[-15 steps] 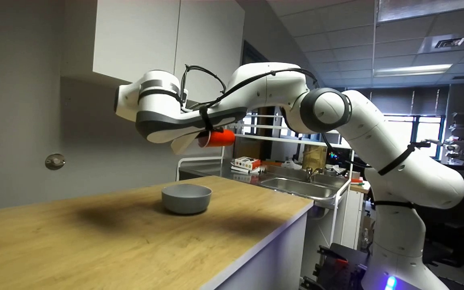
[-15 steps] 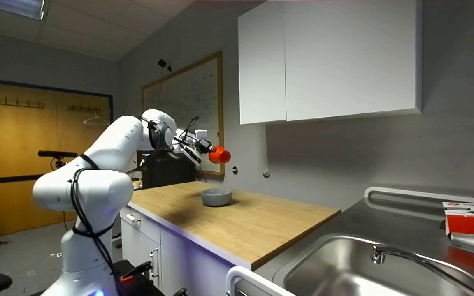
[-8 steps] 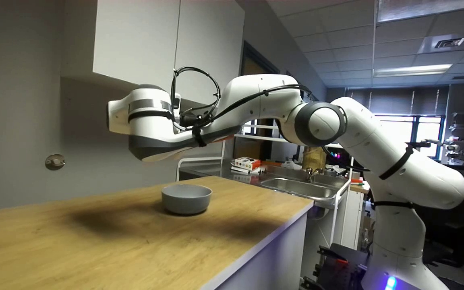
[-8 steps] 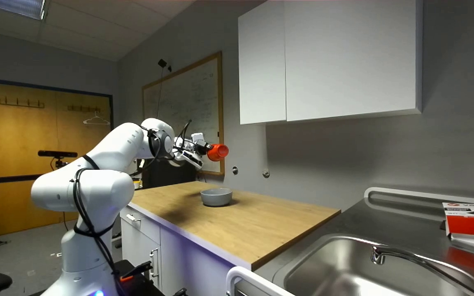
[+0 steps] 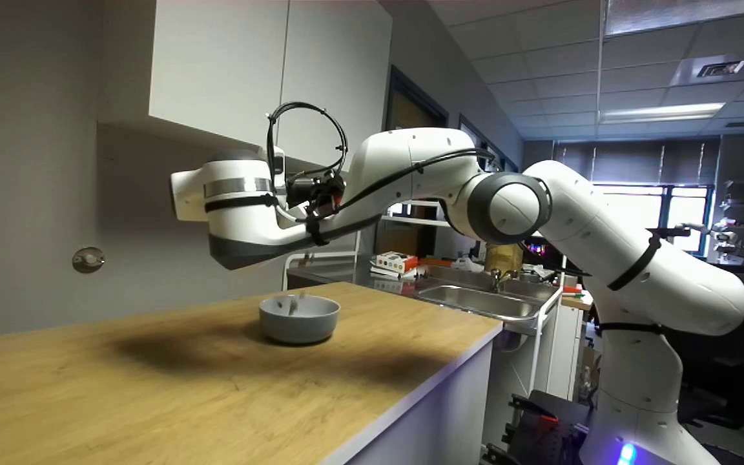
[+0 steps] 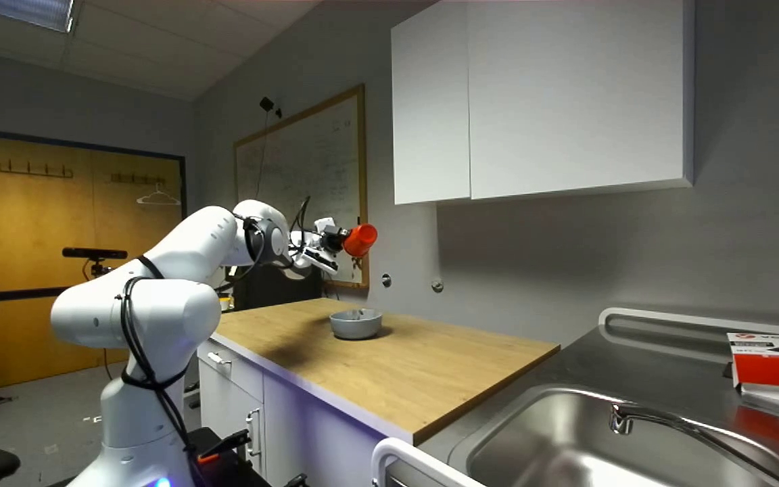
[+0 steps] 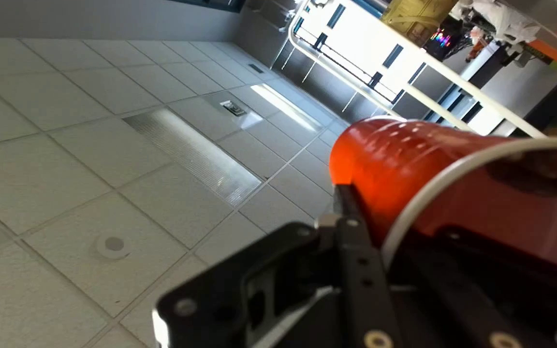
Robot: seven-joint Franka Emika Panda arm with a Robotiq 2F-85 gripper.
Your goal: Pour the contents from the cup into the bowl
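There is one arm (image 5: 440, 161), and its fingers (image 7: 365, 299) are two; they are closed upon the cup (image 6: 361, 240), gripping it near the rim. Of cups there is one, red-orange in colour, and of bowls also one. This grey bowl (image 5: 299, 326) stands upright on the single wooden surface (image 5: 152, 394).

The cup is held in the air above the bowl, well apart from it, and is tilted with its mouth turned downward. In an exterior view the arm hides nearly all of it. The brown pieces (image 5: 292, 307) are several — too small and blurred to be counted exactly. In both exterior views some are in the air under the cup, and some are at the opening of the bowl.

Further can be counted, in an exterior view, one cabinet (image 6: 545, 95), one whiteboard (image 6: 308, 179), one sink (image 6: 531, 433), one tap (image 6: 622, 421) and one red and white box (image 6: 775, 365).

Compared with half a second before, the pieces are new to the sight. The cup then showed its open mouth toward a camera — now it is turned further down. The middle of the arm is slightly lower, while the bowl has stayed in the same place.
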